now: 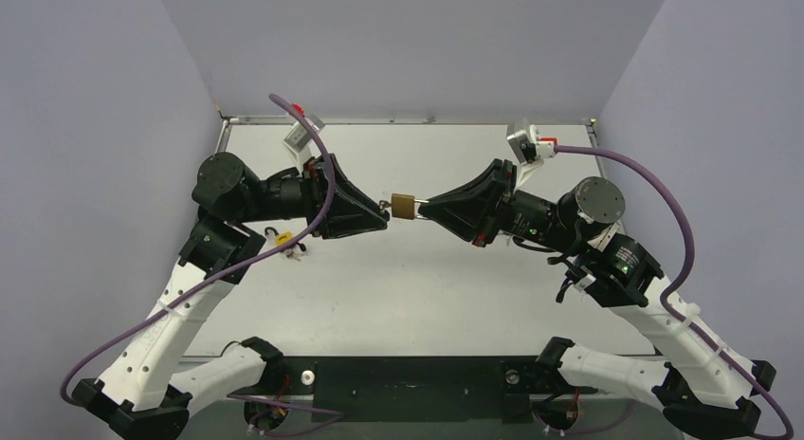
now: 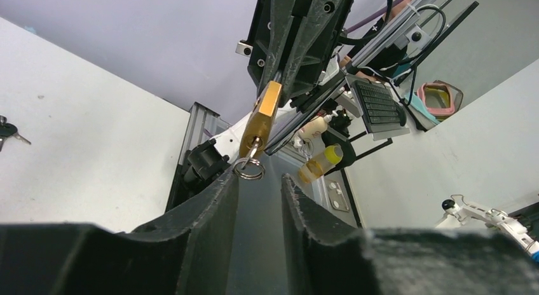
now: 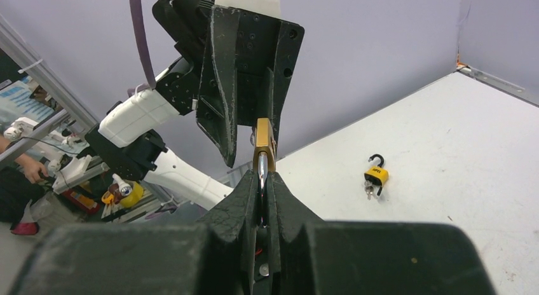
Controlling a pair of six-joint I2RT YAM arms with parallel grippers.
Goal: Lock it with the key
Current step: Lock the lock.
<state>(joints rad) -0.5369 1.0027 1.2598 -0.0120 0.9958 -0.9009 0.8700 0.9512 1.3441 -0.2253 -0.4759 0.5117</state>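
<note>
Right wrist view: the right gripper (image 3: 262, 180) has its jaws clamped tight on the top of the small gold metal padlock (image 3: 263, 141), held in the air over the middle of the white worktop (image 3: 445, 136); the left gripper (image 2: 260, 180) has its jaws apart, just beside the silver key (image 2: 254, 145) stuck in the padlock's end; the key's round ring (image 2: 248, 169) hangs by one fingertip; a little yellow padlock (image 3: 376, 174) lies on the worktop, toward its left edge.

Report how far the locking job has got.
Done: key sits in the brass padlock. In hand: right gripper clamps its shackle mid-air; left gripper stands open by the key ring, gripping nothing. Left: confirming it is locked; the shackle's state is hidden.
</note>
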